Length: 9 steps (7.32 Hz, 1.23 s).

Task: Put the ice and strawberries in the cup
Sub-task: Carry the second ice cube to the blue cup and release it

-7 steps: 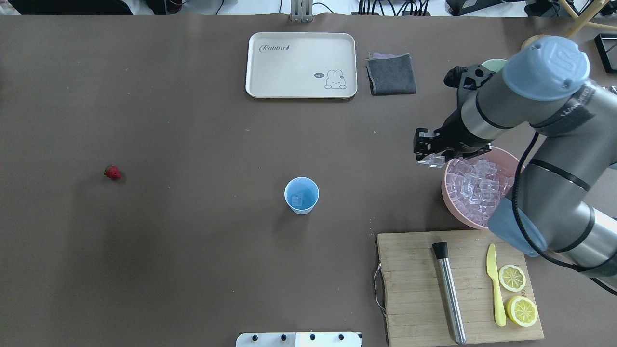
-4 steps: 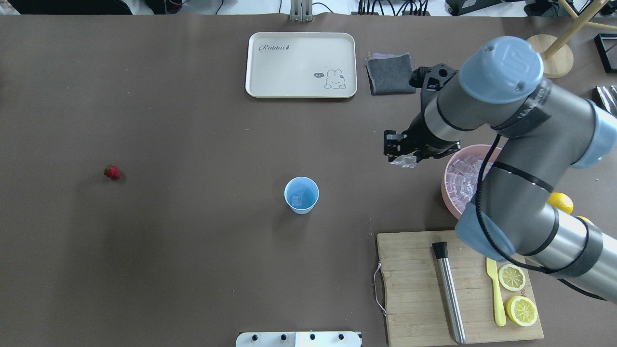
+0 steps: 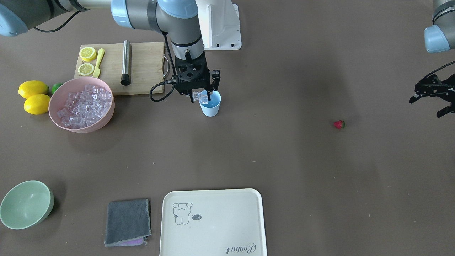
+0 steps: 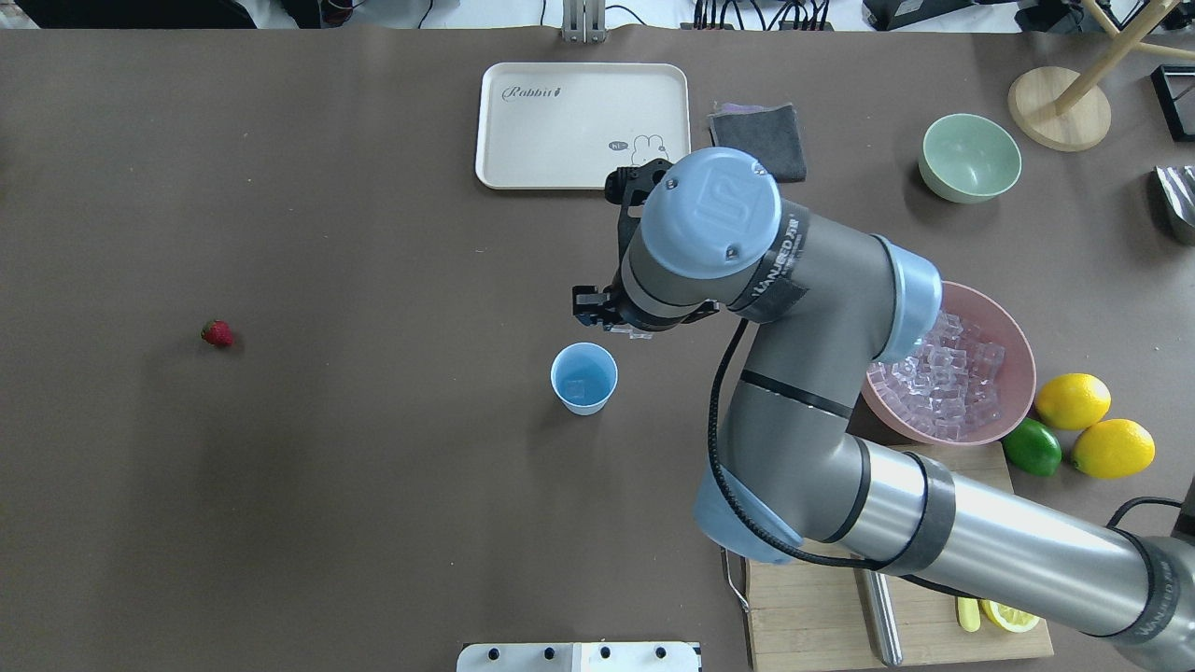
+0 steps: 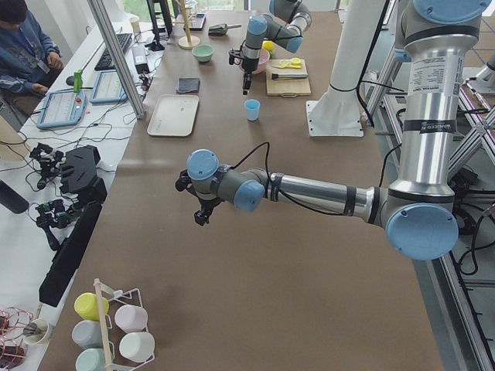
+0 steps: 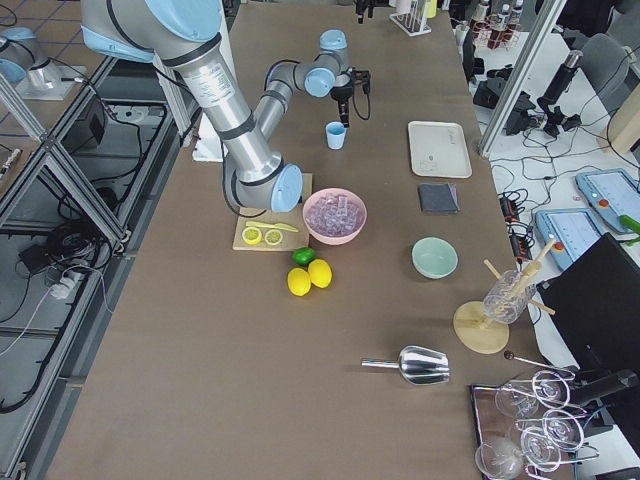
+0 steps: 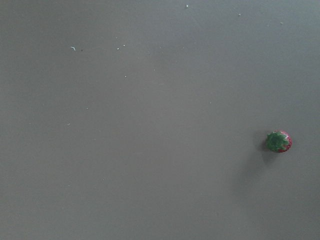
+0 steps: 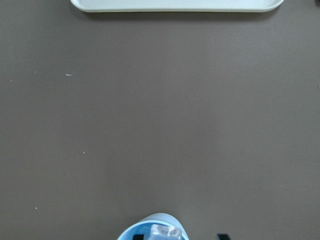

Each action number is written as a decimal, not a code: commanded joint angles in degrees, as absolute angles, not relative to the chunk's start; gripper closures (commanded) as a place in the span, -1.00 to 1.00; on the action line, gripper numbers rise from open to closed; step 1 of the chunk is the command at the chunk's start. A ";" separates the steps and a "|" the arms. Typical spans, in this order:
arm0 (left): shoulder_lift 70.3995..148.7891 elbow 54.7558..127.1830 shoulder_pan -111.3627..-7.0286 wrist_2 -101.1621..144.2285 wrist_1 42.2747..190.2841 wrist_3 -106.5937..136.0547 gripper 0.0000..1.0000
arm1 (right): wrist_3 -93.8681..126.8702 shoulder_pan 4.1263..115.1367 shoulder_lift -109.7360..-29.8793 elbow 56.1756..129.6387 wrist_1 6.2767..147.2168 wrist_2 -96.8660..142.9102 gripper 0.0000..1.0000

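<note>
- While the strawberry [image 4: 217, 333] and the cup [image 4: 583, 378] lie where they lay half a second back, the right end effector [image 3: 201, 99] has left the pink bowl [image 4: 1025, 369]. It now hangs just beside the cup, clamped on two ice cubes [image 3: 198, 95].
- With the arm shifted, the right of the overhead view now shows the green bowl [image 4: 969, 157], a lime [image 4: 1032, 446] and two lemons [image 4: 1074, 399]. The arm now covers most of the cutting board [image 4: 803, 597].
- Overhead view only: a third cube [image 4: 576, 387] rests on the cup's bottom.
- Front view only: the held cubes show between the fingers, overlapping the cup's rim. At that view's right edge hangs the left end effector [image 3: 425, 108], fingers spread wide with nothing between them, apart from the strawberry.
- Left wrist view: the strawberry is seen from above, green cap up, alone on the bare surface [image 7: 125, 150] near the right edge.
- Right wrist view: the cup is cut off by the lower edge, with the cubes over its mouth.
- Hard to make out: in the overhead view the wrist housing hides nearly all of the right end effector. The cubes there read beyond the cup's far rim, so their exact place over the mouth is unsettled.
- The remaining ice [image 4: 952, 383] is heaped in the pink bowl, its left part behind the arm.
</note>
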<state>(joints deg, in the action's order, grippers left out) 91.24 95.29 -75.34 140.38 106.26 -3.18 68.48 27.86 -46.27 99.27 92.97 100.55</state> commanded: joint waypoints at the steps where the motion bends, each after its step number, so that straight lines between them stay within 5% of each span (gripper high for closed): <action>1: 91.58 94.48 -75.15 140.36 106.26 -3.16 -0.97 | 68.73 25.76 -45.62 98.53 92.90 99.49 1.00; 3: 91.50 94.40 -75.06 140.45 106.70 -3.25 -0.97 | 68.73 24.61 -45.88 98.61 92.73 99.58 0.87; 4: 91.49 94.48 -75.06 140.45 106.70 -3.25 -0.97 | 70.47 24.70 -46.49 98.44 89.16 99.41 -0.58; 5: 91.32 94.48 -75.06 140.45 107.05 -3.25 -0.97 | 71.71 24.44 -47.28 98.26 86.25 97.58 -0.98; 9: 91.32 94.57 -75.06 140.36 107.23 -3.51 -0.97 | 71.72 26.79 -49.46 100.36 89.71 99.65 -0.98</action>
